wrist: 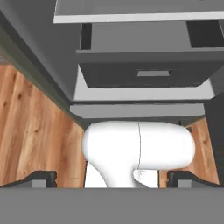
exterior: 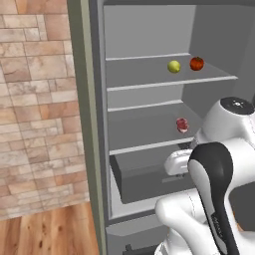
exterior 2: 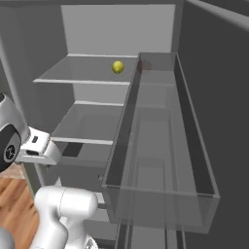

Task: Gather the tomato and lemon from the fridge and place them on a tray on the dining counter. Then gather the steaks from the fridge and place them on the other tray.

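Pincer (wrist: 112,178) gapes fully open and empty, pointing down at the fridge (exterior: 149,189) drawer, while lemon (exterior: 174,66) and tomato (exterior: 197,63) sit side by side on an upper shelf and a steak (exterior: 182,124) lies one shelf lower, so nothing seems gathered yet.

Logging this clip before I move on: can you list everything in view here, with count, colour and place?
fridge: one, grey, open, shelves inside.
lemon: one, yellow-green, upper shelf, left of the tomato.
tomato: one, red-orange, upper shelf.
steak: one seen, red-pink, next shelf down.
drawer: one, dark grey, low in fridge.
door bins: more than one, clear grey, right.
brick wall: tan, left.
wood floor: brown.
gripper: one, dark tips, open, pointing down.
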